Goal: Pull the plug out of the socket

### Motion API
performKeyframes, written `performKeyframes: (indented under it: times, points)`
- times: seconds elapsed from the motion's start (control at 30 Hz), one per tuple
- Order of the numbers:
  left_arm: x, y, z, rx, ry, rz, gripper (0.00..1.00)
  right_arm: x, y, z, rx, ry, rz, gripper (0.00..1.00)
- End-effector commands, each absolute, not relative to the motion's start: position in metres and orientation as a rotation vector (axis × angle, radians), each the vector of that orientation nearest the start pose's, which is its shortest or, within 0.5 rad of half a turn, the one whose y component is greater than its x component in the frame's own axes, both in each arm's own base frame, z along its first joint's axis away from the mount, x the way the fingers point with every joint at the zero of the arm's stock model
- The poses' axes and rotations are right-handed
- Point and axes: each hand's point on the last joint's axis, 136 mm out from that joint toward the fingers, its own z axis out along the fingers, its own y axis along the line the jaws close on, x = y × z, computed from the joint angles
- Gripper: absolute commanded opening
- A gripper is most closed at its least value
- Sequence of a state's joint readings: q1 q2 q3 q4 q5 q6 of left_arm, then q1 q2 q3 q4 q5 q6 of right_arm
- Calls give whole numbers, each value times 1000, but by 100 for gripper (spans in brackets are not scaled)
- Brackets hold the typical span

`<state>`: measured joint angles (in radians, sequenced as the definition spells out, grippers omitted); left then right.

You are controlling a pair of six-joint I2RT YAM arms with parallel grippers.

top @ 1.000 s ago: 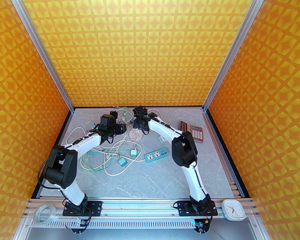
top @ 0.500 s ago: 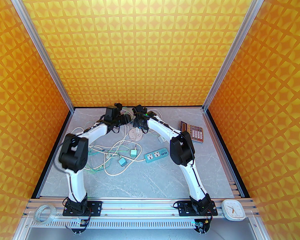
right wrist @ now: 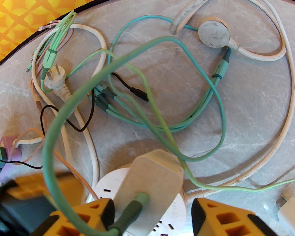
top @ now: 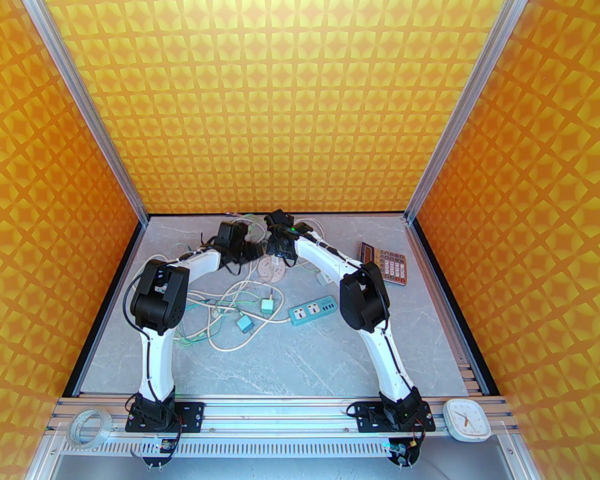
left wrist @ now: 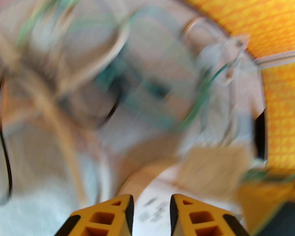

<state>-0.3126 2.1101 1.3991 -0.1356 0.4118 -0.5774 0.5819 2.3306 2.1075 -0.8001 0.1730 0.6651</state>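
Right gripper point(right wrist: 152, 203): unclenched, a finger on each side of the plug point(right wrist: 154, 178); one pad nearly touches it, the other stands clear.
Left gripper point(left wrist: 151, 203): jaws narrowly apart, close over the socket point(right wrist: 104, 184); blur hides whether they pinch it.
Plug: upright, seated in the socket's top.
Green cable point(right wrist: 64, 122): leaves the plug's top and loops off beside the socket.
Doing it well: centre the jaws, close on the plug's flat sides, then pull straight off the socket while it is held down.

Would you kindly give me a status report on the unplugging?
Right gripper open, straddling seated beige plug. Left gripper part-open above round socket. Green cable loops across.
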Motion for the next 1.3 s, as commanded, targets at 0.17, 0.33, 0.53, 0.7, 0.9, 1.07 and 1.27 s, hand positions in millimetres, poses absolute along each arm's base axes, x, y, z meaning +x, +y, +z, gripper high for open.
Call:
performKeyframes:
  times: [0.17,0.33,0.53,0.7,0.9,1.07,1.27]
  points:
    - [464,-218,60,-98,2523,-869,35,497,296,75,161,2663,218,59]
    - [464,-223,53,-91,2532,-888,38,500,299,68,165,2676,220,61]
    - [464,-236,56,-51,2503,-945,48,498,303,64,170,2691,243,64]
    - [465,-236,43,-74,2548,-931,48,496,304,79,166,2658,268,67]
    - [459,-238,20,-99,2611,-856,45,492,307,107,137,2607,265,72]
    - [456,-238,9,-127,2641,-822,42,494,306,111,145,2597,254,71]
    - [452,-239,5,-139,2658,-780,41,497,303,98,188,2613,234,67]
